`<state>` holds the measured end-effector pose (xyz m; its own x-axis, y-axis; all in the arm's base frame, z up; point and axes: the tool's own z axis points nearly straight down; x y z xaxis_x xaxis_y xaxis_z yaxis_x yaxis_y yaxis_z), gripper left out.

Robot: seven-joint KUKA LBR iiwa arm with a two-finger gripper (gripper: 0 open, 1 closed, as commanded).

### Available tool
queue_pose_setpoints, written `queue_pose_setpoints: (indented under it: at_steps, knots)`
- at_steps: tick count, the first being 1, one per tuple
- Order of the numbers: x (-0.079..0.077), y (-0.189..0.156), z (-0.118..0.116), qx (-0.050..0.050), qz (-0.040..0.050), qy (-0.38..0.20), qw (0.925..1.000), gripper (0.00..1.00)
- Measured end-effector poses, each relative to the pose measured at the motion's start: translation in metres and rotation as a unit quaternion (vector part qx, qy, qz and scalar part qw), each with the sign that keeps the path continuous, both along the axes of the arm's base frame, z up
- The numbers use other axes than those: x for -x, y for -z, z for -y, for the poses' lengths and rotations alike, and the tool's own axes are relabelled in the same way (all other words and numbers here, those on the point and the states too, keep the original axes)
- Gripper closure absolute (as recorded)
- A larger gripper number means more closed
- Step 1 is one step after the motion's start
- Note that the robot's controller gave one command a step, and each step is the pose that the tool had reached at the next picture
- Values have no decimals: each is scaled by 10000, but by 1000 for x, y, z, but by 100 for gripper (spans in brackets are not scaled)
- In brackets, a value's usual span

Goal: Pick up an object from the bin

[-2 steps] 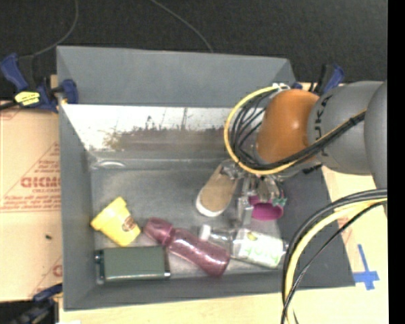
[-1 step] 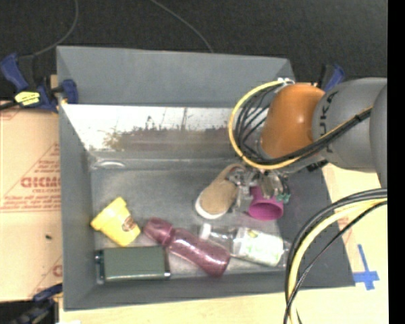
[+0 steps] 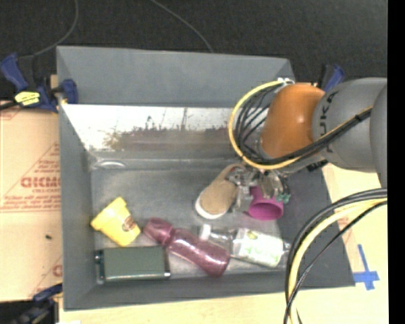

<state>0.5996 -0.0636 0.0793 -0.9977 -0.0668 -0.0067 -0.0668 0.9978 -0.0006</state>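
— As you looked down into the grey metal bin (image 3: 75,201), where did your pincer (image 3: 260,187) sit?

— Low on the right side, under the arm's orange cover (image 3: 290,120). It hung between a tan oval slipper-like shoe (image 3: 212,198) on its left and a magenta plastic cup (image 3: 266,210) lying on its side on its right, close against both. You could not tell whether it was apart or together.

— And around it?

— You had a clear plastic bottle with a green label (image 3: 256,247) just below the cup. A purple bottle (image 3: 189,250), a dark green flat box (image 3: 131,264) and a yellow cup-shaped toy (image 3: 115,223) lay further left.
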Motion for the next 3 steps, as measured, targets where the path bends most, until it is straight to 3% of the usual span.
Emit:
queue_pose_setpoints:
  at_steps: [3]
  knots:
    - [-14,6,1,18,39,-283,9996,100]
